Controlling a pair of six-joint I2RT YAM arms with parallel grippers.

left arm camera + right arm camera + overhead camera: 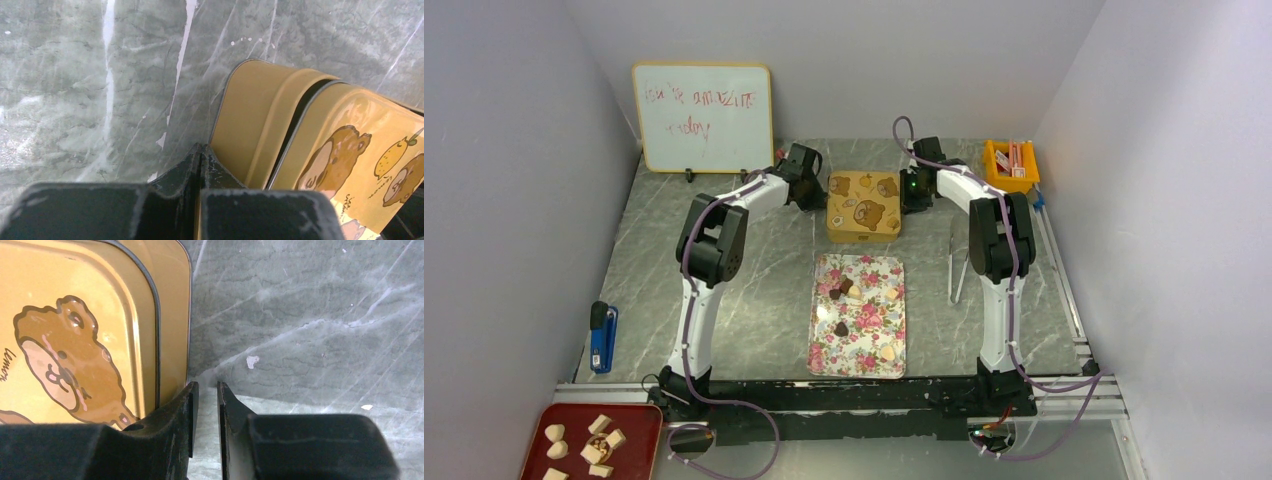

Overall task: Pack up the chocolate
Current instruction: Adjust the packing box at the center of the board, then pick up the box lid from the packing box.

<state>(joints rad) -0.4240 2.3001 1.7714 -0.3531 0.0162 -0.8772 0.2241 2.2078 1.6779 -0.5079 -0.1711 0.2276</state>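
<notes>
Both sets of jaws are parked at the yellow tin (864,205), one on each side. The left jaws are pressed fully together with nothing in them, tips right up against the tin's (250,125) side wall. I can't say for sure they touch it. The right jaws stand just a narrow crack apart, bare tabletop (310,330) showing through the slit and nothing pinched, with the inner finger just beside the tin's (172,315) other wall. The bear-printed lid (350,145) sits on top of the tin, so the tin is squarely between the two sets of jaws.

The chocolate (841,328) isn't anywhere near either of them. It's a handful of dark, tan and cream bits scattered on the floral tray (864,365), which lies on the tabletop (754,300) on the base side of the tin. That's sideways between the two sets of jaws, but well back from both.

Other stuff: a whiteboard (704,118) with red scribble stands beyond the left jaws, and an orange bin (1011,165) sits out past the right jaws. Thin metal tongs (957,265) lie back from the right jaws toward the bases. Far back on the left jaws' side are a blue tool (602,335) and a red tray (544,425) holding beige chunks (599,440).
</notes>
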